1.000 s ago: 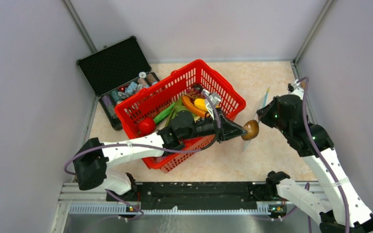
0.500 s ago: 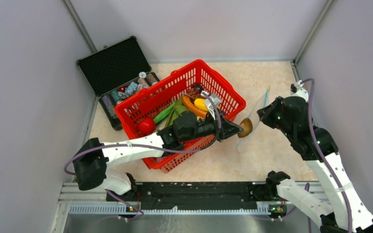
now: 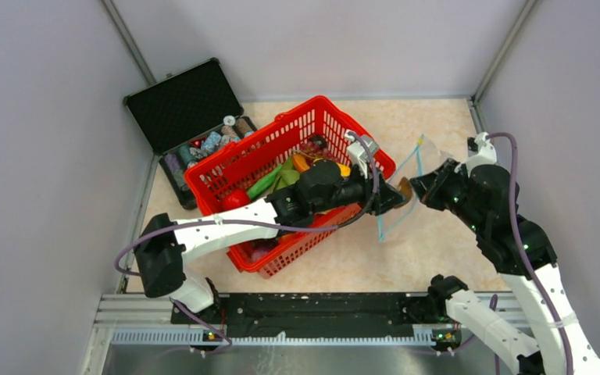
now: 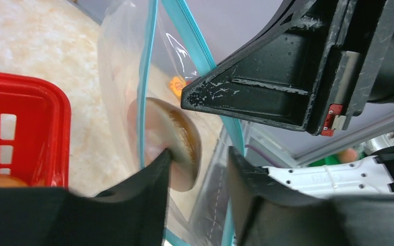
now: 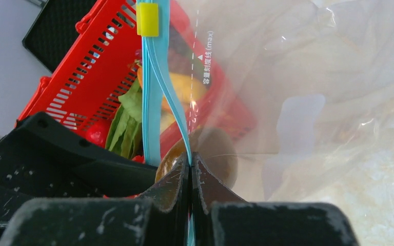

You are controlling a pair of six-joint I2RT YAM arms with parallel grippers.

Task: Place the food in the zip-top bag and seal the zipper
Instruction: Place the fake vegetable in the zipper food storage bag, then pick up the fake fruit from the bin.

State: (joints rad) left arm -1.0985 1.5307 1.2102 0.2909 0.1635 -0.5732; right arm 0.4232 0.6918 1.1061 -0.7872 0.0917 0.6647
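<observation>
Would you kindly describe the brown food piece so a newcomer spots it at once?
From the red basket, look past its right corner to the clear zip-top bag pinched by the right tool. At its mouth, in the open left tool, sits a rounded brown piece, the only food outside the basket.

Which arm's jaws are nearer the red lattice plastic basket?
Left. Left jaws sit just past the red lattice plastic basket; right jaws pinch the light-blue zipper strip farther off.

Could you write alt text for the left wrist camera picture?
The left gripper holds its fingers apart in the open mouth of a clear zip-top bag, a brown toy food piece against one finger, between the light-blue zipper strips. The right gripper meets the bag's edge at upper right; a red basket shows at left.
</observation>
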